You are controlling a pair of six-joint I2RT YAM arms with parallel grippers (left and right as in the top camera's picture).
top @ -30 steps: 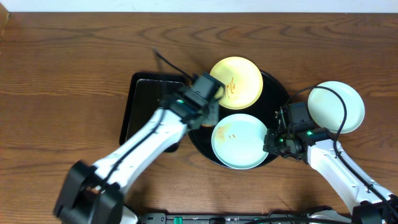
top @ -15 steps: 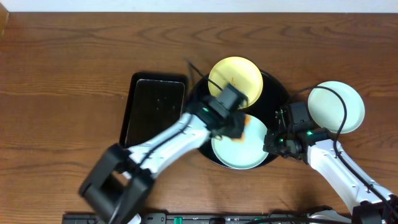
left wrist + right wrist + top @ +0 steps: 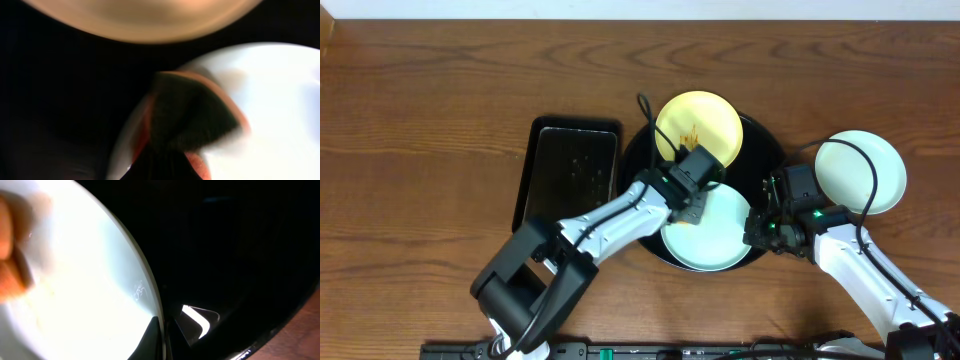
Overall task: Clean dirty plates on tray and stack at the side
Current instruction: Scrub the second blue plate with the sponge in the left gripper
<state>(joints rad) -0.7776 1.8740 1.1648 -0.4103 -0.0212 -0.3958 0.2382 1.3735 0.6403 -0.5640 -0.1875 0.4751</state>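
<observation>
Overhead. Left gripper (image 3: 699, 194) sits low over the round black tray (image 3: 775, 150). The pale plate (image 3: 712, 240) lies directly under the jaws, which overlap its upper-left rim. The yellow plate (image 3: 705, 120) is just beyond the jaws on the same tray, with orange-brown smears (image 3: 691, 135) near its middle. The jaws are hidden by the wrist body from above. Right gripper (image 3: 757, 228) is at the right rim of the pale plate, inside the tray's edge. A third plate, the outlying plate (image 3: 860, 172), rests on the bare wooden table (image 3: 420, 100), off the tray and just behind the right wrist. A rectangular black tray (image 3: 568, 170) lies well to the outer side of the left jaws.

Left wrist. Heavily blurred. The jaws are pinched on a dark sponge (image 3: 192, 115) with orange edges, narrow at the jaws and fanning out ahead. The fingers themselves are lost in shadow. The sponge presses on the pale plate (image 3: 280, 100) near its rim. The yellow plate (image 3: 140, 20) is ahead of the jaws, with a band of black tray (image 3: 60, 90) between the two plates.

Right wrist. The jaws are nearly together, seemingly nipping the rim of the pale plate (image 3: 75, 290), one finger above it and one below on the tray side. Glossy tray floor (image 3: 240, 255) lies ahead and to the side. An orange blur (image 3: 10, 255) shows across the plate, far from these jaws.
</observation>
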